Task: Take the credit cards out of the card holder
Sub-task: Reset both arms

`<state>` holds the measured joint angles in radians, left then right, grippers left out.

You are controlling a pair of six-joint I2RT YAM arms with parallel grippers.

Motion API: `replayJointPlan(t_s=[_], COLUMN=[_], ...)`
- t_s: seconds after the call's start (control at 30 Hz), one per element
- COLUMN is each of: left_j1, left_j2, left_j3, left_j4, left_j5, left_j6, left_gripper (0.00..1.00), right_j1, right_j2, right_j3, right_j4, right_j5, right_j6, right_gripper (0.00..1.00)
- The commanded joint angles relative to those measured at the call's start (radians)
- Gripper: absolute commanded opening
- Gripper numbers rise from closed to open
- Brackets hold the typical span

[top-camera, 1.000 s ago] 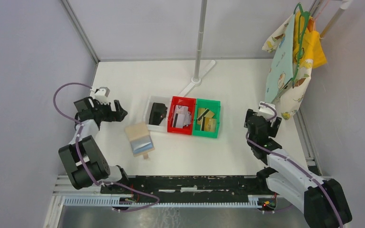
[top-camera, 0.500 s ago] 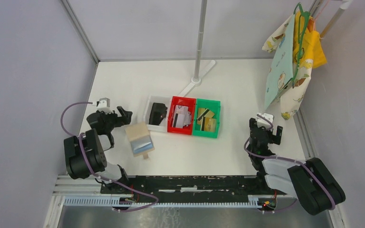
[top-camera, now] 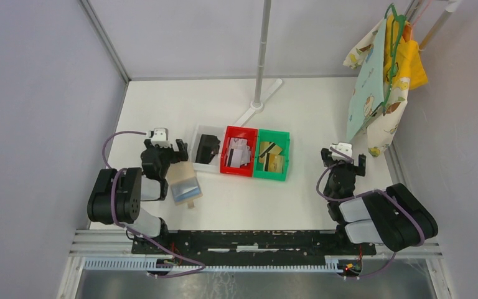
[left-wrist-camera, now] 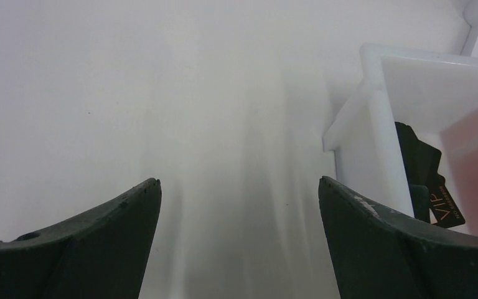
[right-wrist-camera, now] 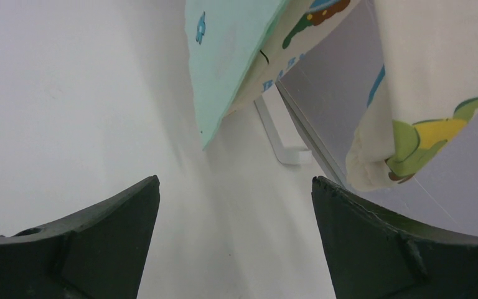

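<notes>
The tan card holder lies open on the white table, its light blue inner pocket up. Silvery-white credit cards lie in the red bin. Gold cards with dark stripes lie in the green bin. My left gripper is open and empty, just above the holder's far left corner, with the white bin to its right. My right gripper is open and empty at the right side of the table, away from the bins.
A white bin left of the red one holds black cards, also seen in the left wrist view. A metal pole stands behind the bins. Printed cloths hang at the right wall, also in the right wrist view.
Both arms have moved. My left gripper has swung right, toward the card holder and white bin. My right gripper has shifted and turned slightly. The holder and the bins have not moved.
</notes>
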<state>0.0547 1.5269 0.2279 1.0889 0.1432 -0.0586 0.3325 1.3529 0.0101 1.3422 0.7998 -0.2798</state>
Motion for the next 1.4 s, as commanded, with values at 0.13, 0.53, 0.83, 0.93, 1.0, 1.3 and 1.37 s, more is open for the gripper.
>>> replayJointPlan(t_s=[0.13,0.53,0.83,0.93,1.0,1.3,1.37], left_j1=[-0.028,-0.027,-0.028,-0.027,-0.027,-0.027,-0.027], left_j2=[0.010,0.017,0.021,0.021,0.021,0.020,0.021], left_j3=[0.006,0.031,0.034,0.034,0.034,0.033,0.034], left_j4=[0.100,0.062,0.059,0.058,0.058,0.058,0.059], left_j5=[-0.140,-0.274,-0.277,-0.277,-0.276,-0.275,-0.275], left_j6=[0.087,0.029,0.029,0.029,0.029,0.029,0.029], left_gripper=[1.00,1.00,1.00,1.00,1.00,1.00,1.00], right_j1=[-0.019,-0.233,-0.221,-0.219,-0.217,-0.217,-0.217], right_j2=[-0.025,-0.023,0.013,0.007,0.012,0.009,0.011], right_j3=[-0.090,0.005,-0.105,-0.113,-0.128,-0.108,-0.111], right_j4=[0.059,-0.155,0.077,0.083,0.115,0.078,0.084], right_j5=[-0.132,-0.562,-0.444,-0.438,-0.439,-0.434,-0.435], right_j6=[-0.020,0.081,0.104,0.108,0.105,0.105,0.103], right_gripper=[0.98,0.98,0.98,0.98,0.98,0.98,0.98])
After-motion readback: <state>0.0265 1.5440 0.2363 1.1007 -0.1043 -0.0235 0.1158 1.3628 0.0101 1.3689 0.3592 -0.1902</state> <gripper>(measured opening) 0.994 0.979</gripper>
